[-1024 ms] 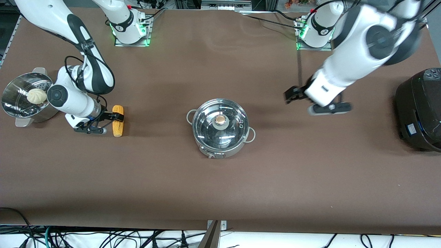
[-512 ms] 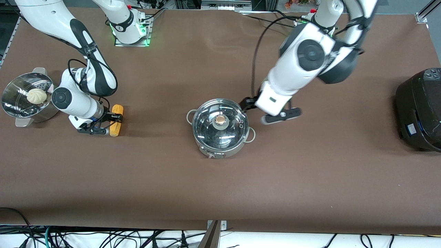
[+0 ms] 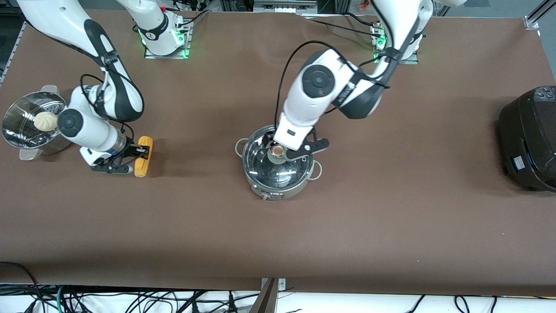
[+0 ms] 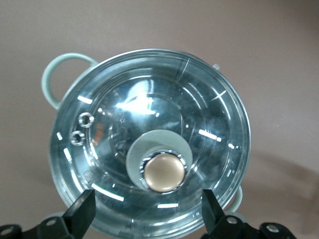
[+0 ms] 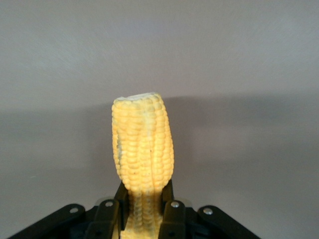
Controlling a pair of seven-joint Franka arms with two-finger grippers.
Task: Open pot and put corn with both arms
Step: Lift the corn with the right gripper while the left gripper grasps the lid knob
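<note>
The worktop (image 3: 391, 226) carries everything, and the cooker (image 3: 527, 139), the biggest thing, sits at the edge at the left arm's end, apart from the work. The pot (image 3: 278, 163) stands mid-worktop with its glass lid (image 4: 149, 144) on; through the glass nothing shows inside. The left gripper (image 3: 290, 150) hangs over the lid, jaws spread on either side of the tan knob (image 4: 163, 173) and not touching it. That placing looks chosen so a straight drop and a squeeze would take the knob and lift the lid clear.

The steamer (image 3: 15, 126) sits at the edge at the right arm's end, with a white bun (image 3: 46, 121) in it. Between steamer and pot, closer to the steamer, lies the corn (image 3: 143, 156). The right gripper (image 3: 123, 160) has its jaws pinching the cob around its middle, so part of its length sticks out on either side. That hold should leave room to lower the cob into the pot once the lid is off.
</note>
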